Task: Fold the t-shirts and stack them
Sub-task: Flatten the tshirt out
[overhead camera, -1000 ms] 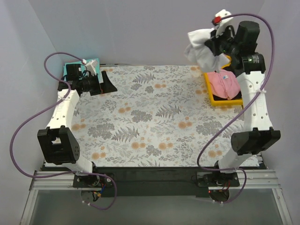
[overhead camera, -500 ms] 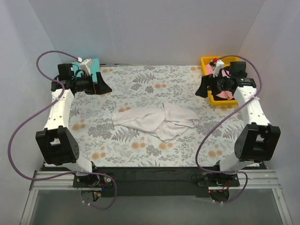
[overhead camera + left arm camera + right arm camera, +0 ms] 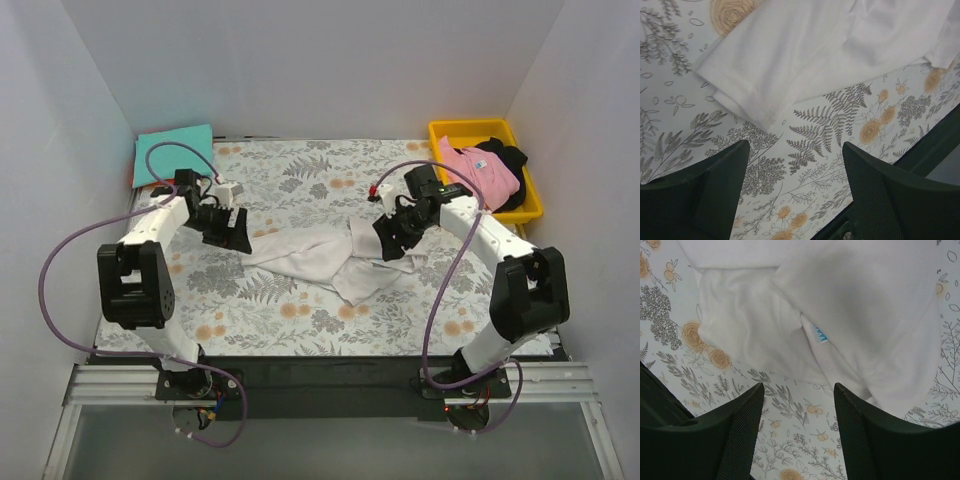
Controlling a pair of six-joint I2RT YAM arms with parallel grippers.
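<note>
White t-shirt (image 3: 330,258) crumpled, long axis left-right; left gripper (image 3: 230,235) and right gripper (image 3: 392,245) angled down at its ends, both spread, empty.

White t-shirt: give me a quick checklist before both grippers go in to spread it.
1. White t-shirt laid flat: not ok, crumpled with overlapping folds.
2. Left gripper open, empty: ok.
3. Right gripper open, empty: ok.
4. Hemmed edge in front of left gripper: ok.
5. Front or back facing up: cannot tell.
6. Teal t-shirt folded at far left corner: ok.
</note>
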